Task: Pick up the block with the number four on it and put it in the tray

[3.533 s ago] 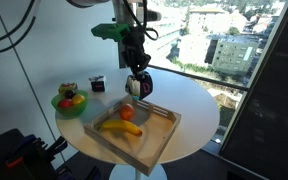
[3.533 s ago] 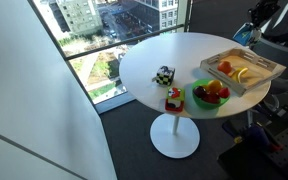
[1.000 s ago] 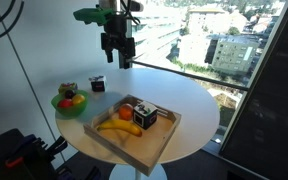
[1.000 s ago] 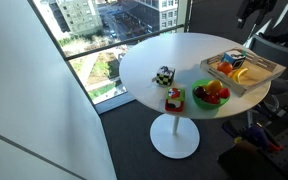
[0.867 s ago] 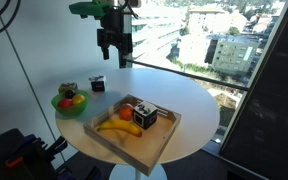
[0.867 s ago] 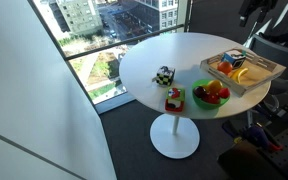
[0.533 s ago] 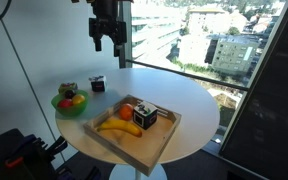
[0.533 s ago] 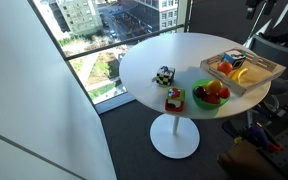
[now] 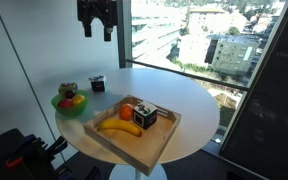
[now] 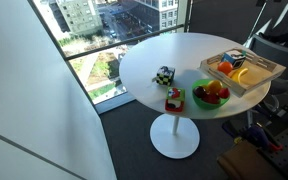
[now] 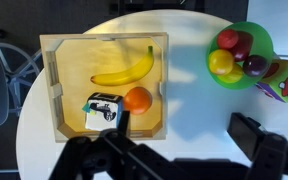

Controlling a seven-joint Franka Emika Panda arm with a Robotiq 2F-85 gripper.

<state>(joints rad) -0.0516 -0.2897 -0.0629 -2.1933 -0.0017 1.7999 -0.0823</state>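
1. Block [image 9: 146, 117]: held inside the tray [image 9: 134, 150], just beside an orange [image 9: 128, 111] (a banana [image 9: 119, 126] is kept there too).
2. Gripper [image 9: 95, 31]: seen high above the table [image 9: 189, 100], fingers spread, nothing grasped.
3. Green bowl [image 9: 68, 102]: placed beside the tray.

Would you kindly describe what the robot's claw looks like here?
The claw is black and blocky, with two short, dark fingers of plain, straight shape. In the wrist view it shows only as a blurred dark shape along the bottom edge. No markings or cables can be made out.
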